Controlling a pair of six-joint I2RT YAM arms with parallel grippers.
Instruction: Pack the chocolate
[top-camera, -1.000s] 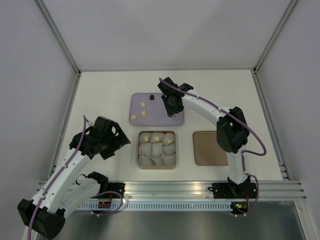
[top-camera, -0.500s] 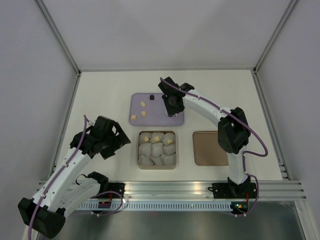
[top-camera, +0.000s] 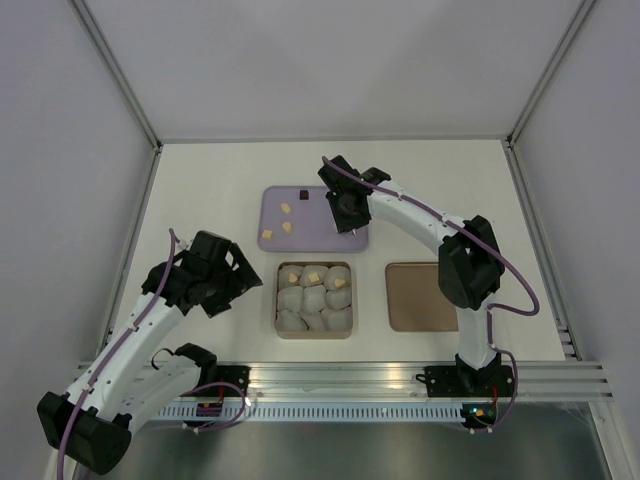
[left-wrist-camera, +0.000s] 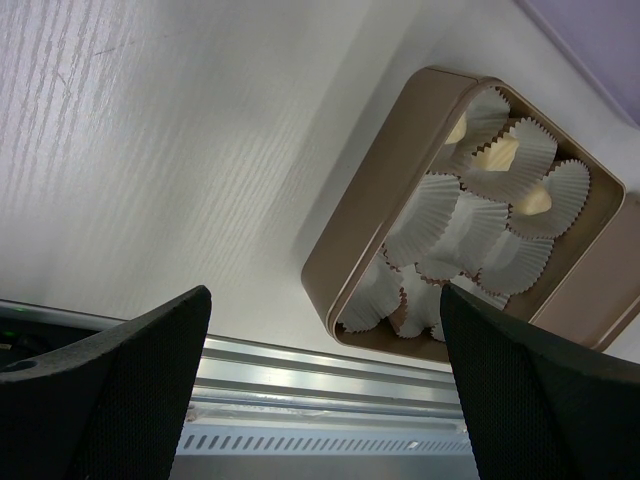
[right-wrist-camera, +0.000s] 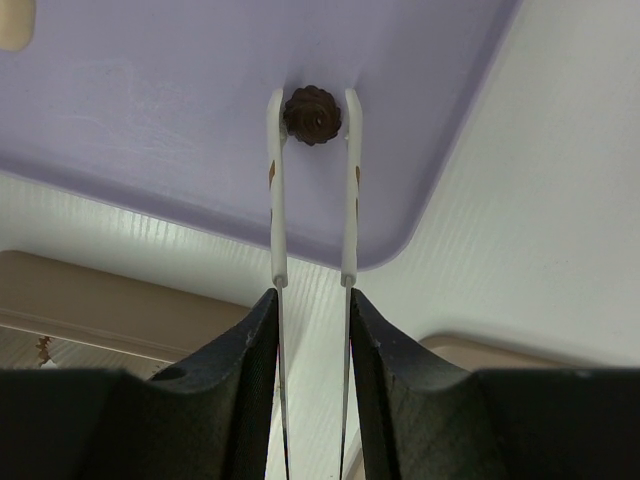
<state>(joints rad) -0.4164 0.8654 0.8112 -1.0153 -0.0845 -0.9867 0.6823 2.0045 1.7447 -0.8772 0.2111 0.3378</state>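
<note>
My right gripper (right-wrist-camera: 312, 305) is shut on a pair of white-tipped tweezers (right-wrist-camera: 278, 200). The tweezer tips stand on either side of a dark brown chocolate (right-wrist-camera: 313, 114) on the lavender tray (right-wrist-camera: 150, 110), touching it. From above, that gripper (top-camera: 345, 210) is over the tray's right part (top-camera: 320, 232). One dark chocolate (top-camera: 302, 194) and three cream ones (top-camera: 285, 208) lie on the tray's left half. The tan box (top-camera: 279, 300) holds white paper cups, three with cream chocolates (top-camera: 340, 283). My left gripper (top-camera: 237, 284) is open and empty, left of the box (left-wrist-camera: 355, 240).
The flat brown lid (top-camera: 420, 296) lies right of the box. A metal rail (top-camera: 340, 378) runs along the near table edge and shows in the left wrist view (left-wrist-camera: 330, 365). Grey walls enclose the table on three sides.
My right gripper has shifted very slightly to the right over the tray. The left arm has barely moved.
</note>
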